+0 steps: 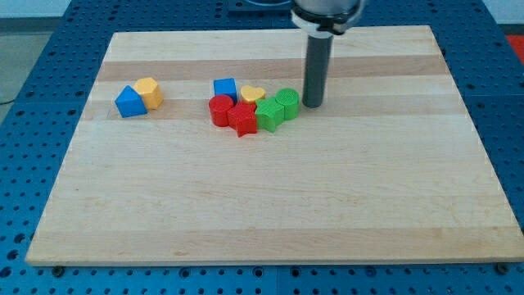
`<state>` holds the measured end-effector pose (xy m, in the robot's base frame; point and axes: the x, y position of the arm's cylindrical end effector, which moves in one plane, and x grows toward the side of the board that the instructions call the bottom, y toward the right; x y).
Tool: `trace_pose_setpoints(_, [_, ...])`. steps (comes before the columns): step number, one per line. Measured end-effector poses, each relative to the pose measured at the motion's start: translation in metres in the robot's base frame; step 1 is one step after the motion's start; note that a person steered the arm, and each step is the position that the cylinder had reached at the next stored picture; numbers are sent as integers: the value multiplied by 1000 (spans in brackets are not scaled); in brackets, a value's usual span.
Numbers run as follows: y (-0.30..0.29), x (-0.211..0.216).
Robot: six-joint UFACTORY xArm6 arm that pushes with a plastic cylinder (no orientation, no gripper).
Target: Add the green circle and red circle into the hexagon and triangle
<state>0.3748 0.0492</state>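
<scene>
Wood board (270, 205) fills most of the view, blue perforated table (33, 98) around it; near half and right side of board bare, plenty of room. No text/labels readable anywhere. Rod (316, 70) comes down from view's top, my tip (313, 104) on the board just right of green circle (287, 103), v. close, can't tell if touching. No gripper on this rig, so nothing held. Main cluster mid-board, far half: green circle = short ribbed cyl at right end, green star-ish block (269, 115) touching its left, red star-ish block (242, 119) next, red circle (219, 109) at left end of row. Behind them blue cube (225, 88) and yellow heart (252, 94). Target pair well apart to the left: yellow hexagon (148, 92) touching blue triangle (128, 102), triangle on the left/near side. Open board between pair & cluster.
</scene>
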Motion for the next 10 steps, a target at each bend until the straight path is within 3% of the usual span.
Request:
trace_pose_setpoints(4, [-45,31])
trace_pose_setpoints(9, [-167,31])
trace_pose_setpoints(10, [-160,17])
